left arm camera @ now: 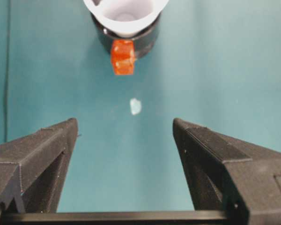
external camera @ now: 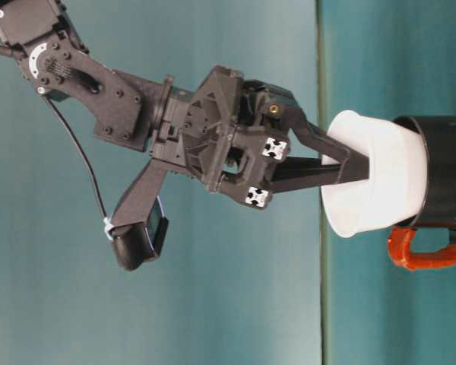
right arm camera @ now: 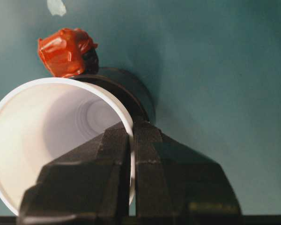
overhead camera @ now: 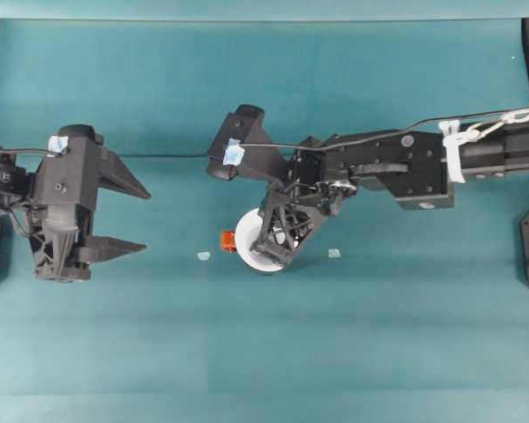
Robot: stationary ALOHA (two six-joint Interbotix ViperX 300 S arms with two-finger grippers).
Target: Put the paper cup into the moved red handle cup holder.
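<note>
The white paper cup (overhead camera: 247,236) stands with its lower part inside the black red handle cup holder (external camera: 444,171), near the middle of the table. Its wide rim rises well above the holder. The orange-red handle (overhead camera: 228,240) sticks out toward the left arm. My right gripper (external camera: 349,163) is shut on the cup's rim, one finger inside the cup and one outside. The right wrist view shows the same grip (right arm camera: 132,136) on the paper cup (right arm camera: 51,136), with the holder (right arm camera: 131,93) beneath. My left gripper (overhead camera: 143,218) is open and holds nothing, well left of the paper cup (left arm camera: 126,14).
Two small pale scraps (overhead camera: 204,256) (overhead camera: 333,253) lie on the teal table on either side of the holder. One scrap (left arm camera: 136,106) lies between the left gripper and the handle (left arm camera: 122,57). Dark frame posts stand at the table's left and right edges.
</note>
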